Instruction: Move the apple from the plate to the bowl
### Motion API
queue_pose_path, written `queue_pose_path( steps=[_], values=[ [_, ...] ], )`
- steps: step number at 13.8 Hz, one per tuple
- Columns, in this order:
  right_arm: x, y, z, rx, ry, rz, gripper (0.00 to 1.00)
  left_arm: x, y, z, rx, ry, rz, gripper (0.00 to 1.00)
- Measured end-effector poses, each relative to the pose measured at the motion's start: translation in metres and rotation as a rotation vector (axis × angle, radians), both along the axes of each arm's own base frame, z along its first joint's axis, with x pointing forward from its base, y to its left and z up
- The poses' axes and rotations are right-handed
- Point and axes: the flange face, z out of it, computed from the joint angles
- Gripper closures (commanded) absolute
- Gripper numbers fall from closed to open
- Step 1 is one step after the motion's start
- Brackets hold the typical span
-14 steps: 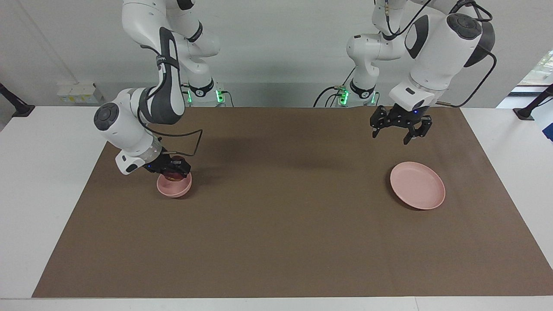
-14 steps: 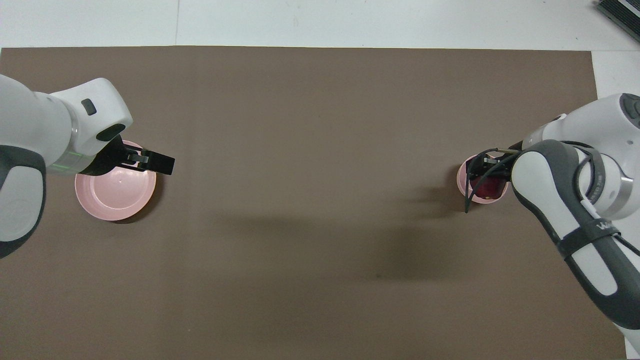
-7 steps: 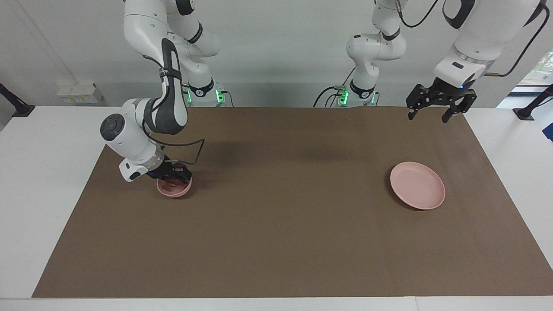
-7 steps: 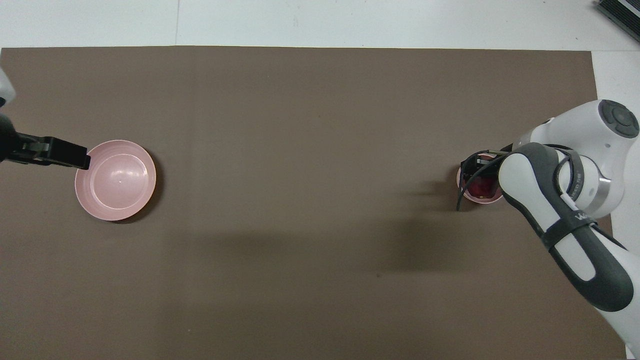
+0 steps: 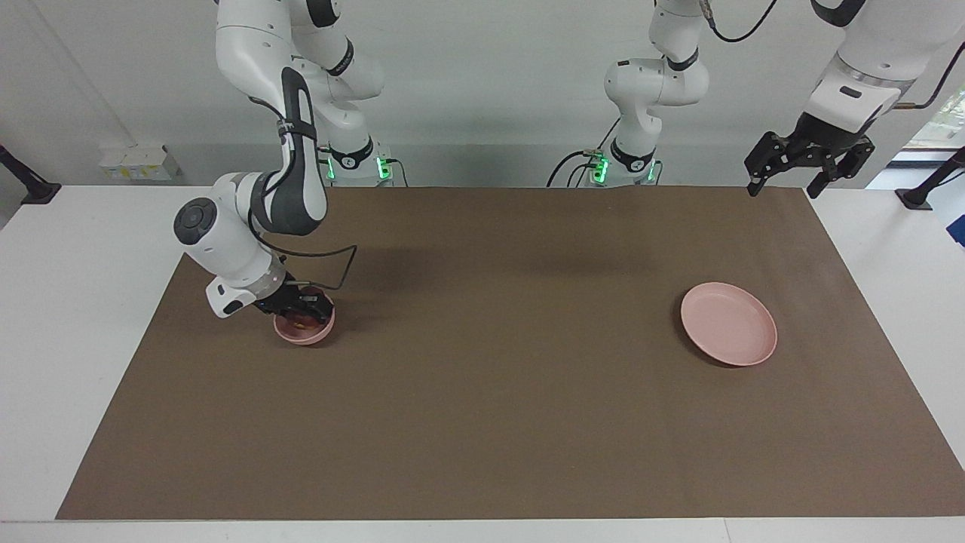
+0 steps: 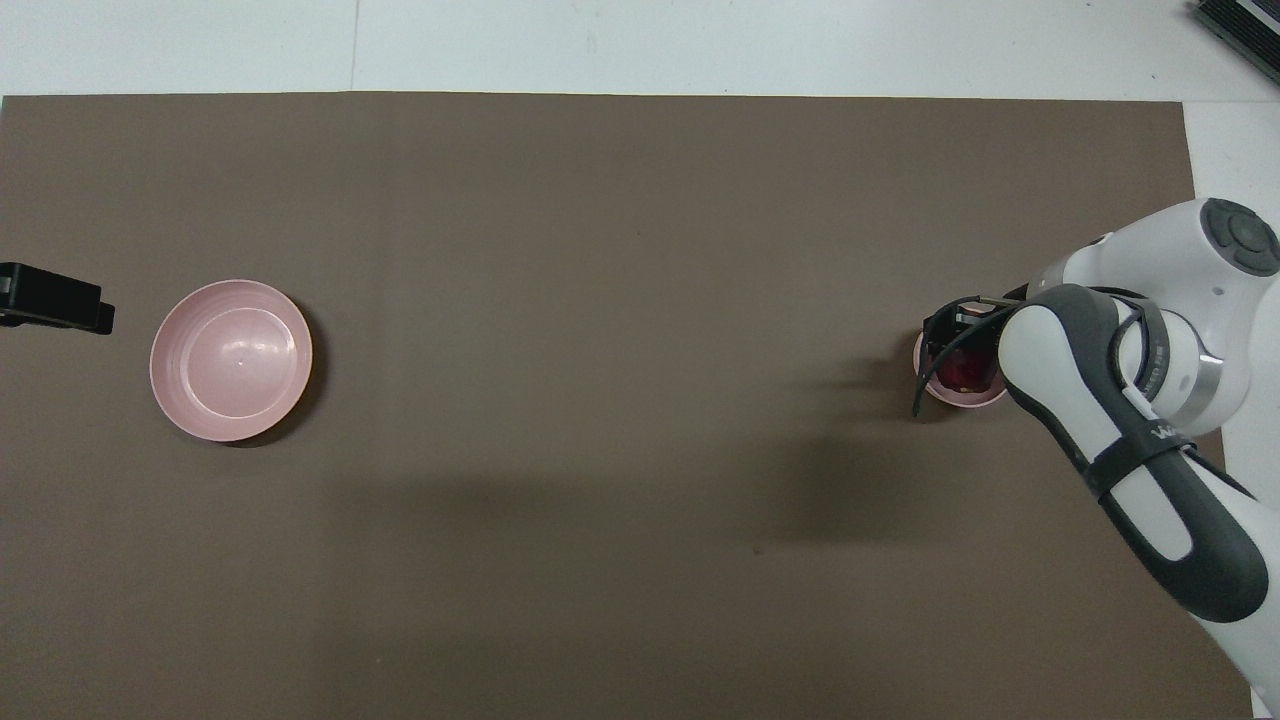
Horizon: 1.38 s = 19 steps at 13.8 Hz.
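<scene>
- The brown mat (image 6: 620, 400) fills nearly the whole frame, with a strip of white table (image 6: 700, 45) along the top edge.
- The plate (image 6: 231, 360) lies at centre left, pale pink, round and bare.
- The left gripper (image 6: 55, 310) shows only as a dark block at the left edge, level with the plate's upper rim and apart from it.
- The bowl (image 6: 958, 398) sits at centre right, largely covered by the right arm.
- The apple (image 6: 962, 372) shows dark red inside the bowl.
- The right gripper (image 6: 962, 335) is over the bowl, its dark parts at the apple.
- A black cable (image 6: 928, 385) curves down past the bowl's rim.
</scene>
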Motion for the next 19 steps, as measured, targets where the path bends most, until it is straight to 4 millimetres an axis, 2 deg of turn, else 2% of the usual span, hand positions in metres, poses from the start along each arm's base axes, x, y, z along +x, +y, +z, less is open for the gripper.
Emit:
queue_pose_path(
  steps=[2, 4, 5, 6, 9, 16, 19],
  values=[
    [0.002, 0.0, 0.001, -0.001, -0.004, -0.001, 0.36, -0.005, -0.005, 0.005, 0.012, 0.003, -0.01, 0.0],
    [0.002, 0.0, 0.0, -0.001, -0.003, -0.002, 0.31, -0.016, -0.011, 0.011, 0.014, 0.018, -0.024, 0.0],
    [0.002, 0.0, 0.0, -0.001, -0.005, -0.002, 0.24, -0.021, -0.014, 0.012, 0.014, 0.022, -0.03, 0.0],
    [0.003, -0.001, 0.001, -0.002, -0.009, -0.003, 0.13, -0.025, -0.017, 0.011, 0.014, 0.032, -0.037, 0.0],
    [0.003, -0.001, 0.0, -0.003, -0.011, -0.004, 0.03, -0.03, -0.02, 0.009, 0.015, 0.048, -0.045, 0.0],
    [0.004, -0.001, 0.002, -0.003, -0.015, -0.004, 0.0, -0.029, -0.013, 0.008, 0.01, 0.049, -0.097, 0.0],
    [0.008, 0.001, 0.013, 0.001, -0.015, 0.003, 0.0, -0.028, -0.011, 0.008, 0.007, 0.046, -0.093, 0.0]
  ],
)
